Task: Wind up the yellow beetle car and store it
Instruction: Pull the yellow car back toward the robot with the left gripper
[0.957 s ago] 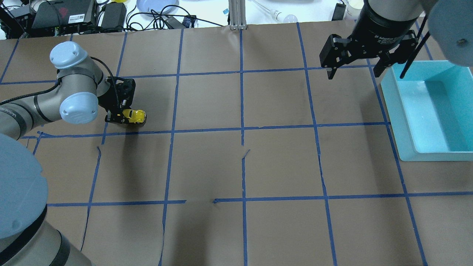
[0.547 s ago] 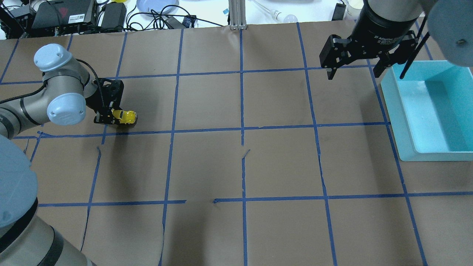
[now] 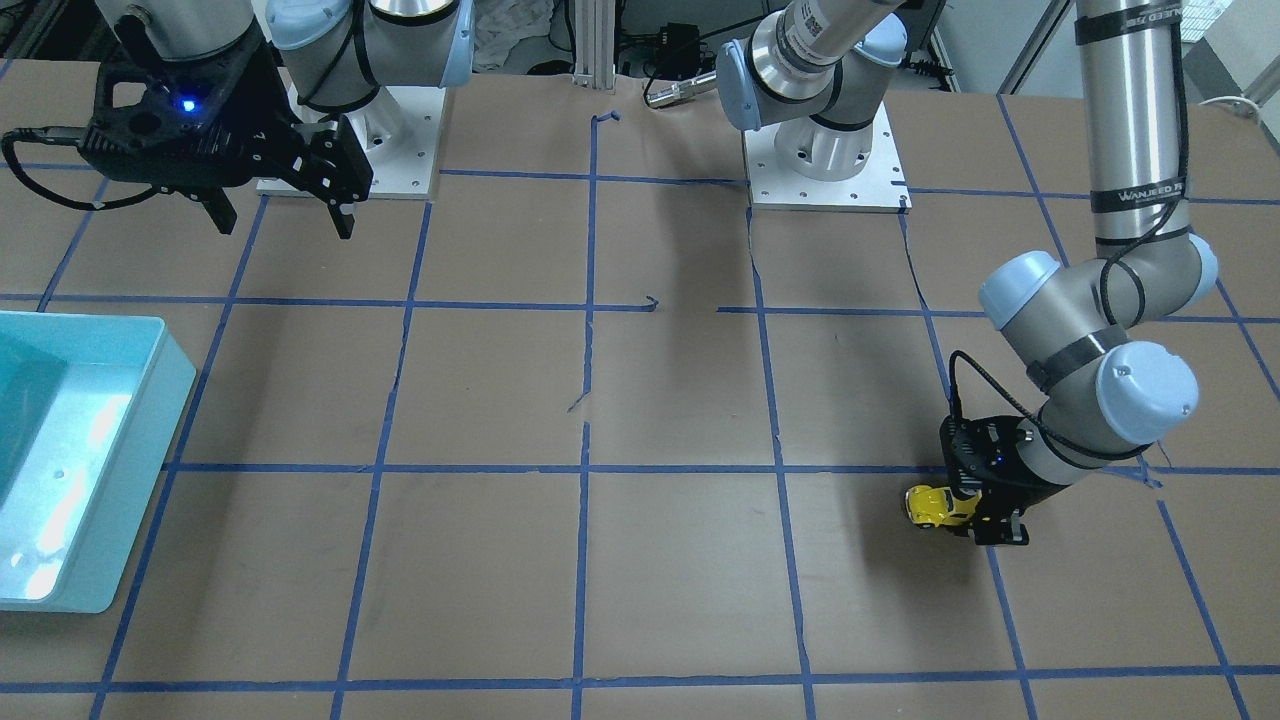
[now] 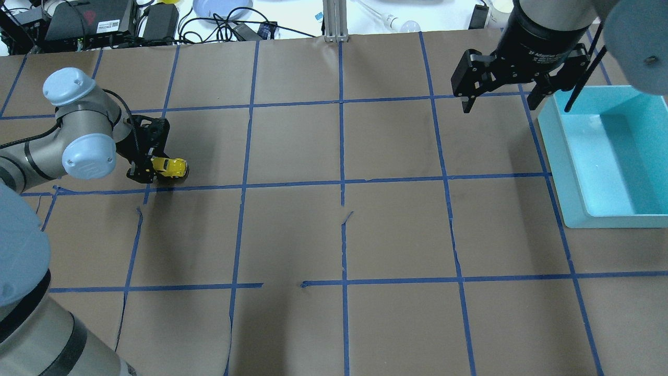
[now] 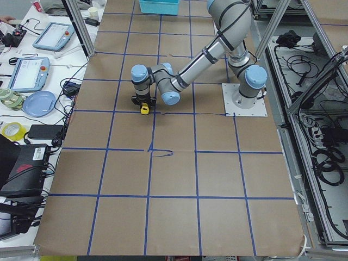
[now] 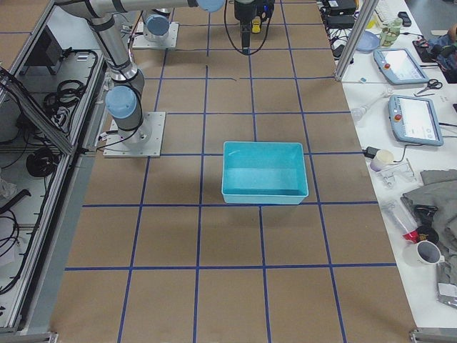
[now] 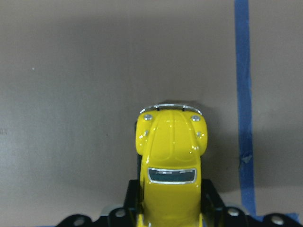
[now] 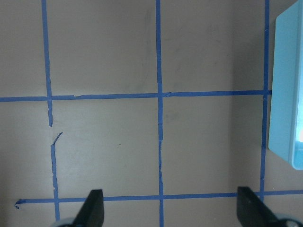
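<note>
Fingers [image 7: 210, 201] of the left gripper [image 4: 152, 170] are opening around the rear of the car [image 4: 169, 167] at the far left of the overhead view. The car is down on the brown surface [image 4: 339, 235], just above a blue tape line [image 4: 292, 183], nose pointing right toward the middle. In the left wrist view its yellow hood and windscreen stick out from between the black fingers. Well apart to the right, the right gripper [image 4: 500, 104] hangs above the surface, fingers spread wide, holding nothing. Just beside it, at the right edge, a teal bin [image 4: 569, 172] rests on the surface
</note>
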Available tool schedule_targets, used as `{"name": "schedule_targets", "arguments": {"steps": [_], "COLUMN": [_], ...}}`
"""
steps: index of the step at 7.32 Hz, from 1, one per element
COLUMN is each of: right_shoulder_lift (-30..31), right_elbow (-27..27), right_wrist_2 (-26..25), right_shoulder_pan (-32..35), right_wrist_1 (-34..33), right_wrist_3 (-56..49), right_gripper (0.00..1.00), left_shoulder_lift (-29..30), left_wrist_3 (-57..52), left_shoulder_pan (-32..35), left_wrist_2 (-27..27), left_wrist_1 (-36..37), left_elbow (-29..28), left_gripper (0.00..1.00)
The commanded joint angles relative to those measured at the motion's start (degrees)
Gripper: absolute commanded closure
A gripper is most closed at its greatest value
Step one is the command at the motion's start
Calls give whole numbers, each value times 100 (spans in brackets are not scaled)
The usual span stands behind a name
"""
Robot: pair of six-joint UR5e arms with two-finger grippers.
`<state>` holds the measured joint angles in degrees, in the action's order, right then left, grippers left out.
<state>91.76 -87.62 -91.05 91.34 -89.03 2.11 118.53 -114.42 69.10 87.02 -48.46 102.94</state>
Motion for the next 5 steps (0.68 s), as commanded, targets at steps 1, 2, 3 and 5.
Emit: {"name": "schedule_targets", "arguments": {"steps": [1, 2, 3, 5], "right_shoulder_lift": [0, 0, 0, 0], "right_elbow": [0, 0, 0, 0], "right_wrist_2": [0, 0, 0, 0], "right_shoulder_pan": [-2, 7, 7, 7], "right_wrist_1": [0, 0, 0, 0], "right_wrist_3": [0, 0, 0, 0], "right_gripper": [0, 0, 0, 0], "left_shoulder_lift": [-23, -32, -40, -84], "left_wrist_3": [25, 25, 34, 60], "left_shoulder_pan": [-2, -2, -2, 7], "left_wrist_2": [0, -9, 0, 0], "left_wrist_1": [12, 12, 12, -32], "left_elbow": [-11, -11, -11, -11], "left_gripper": [30, 30, 30, 30]}}
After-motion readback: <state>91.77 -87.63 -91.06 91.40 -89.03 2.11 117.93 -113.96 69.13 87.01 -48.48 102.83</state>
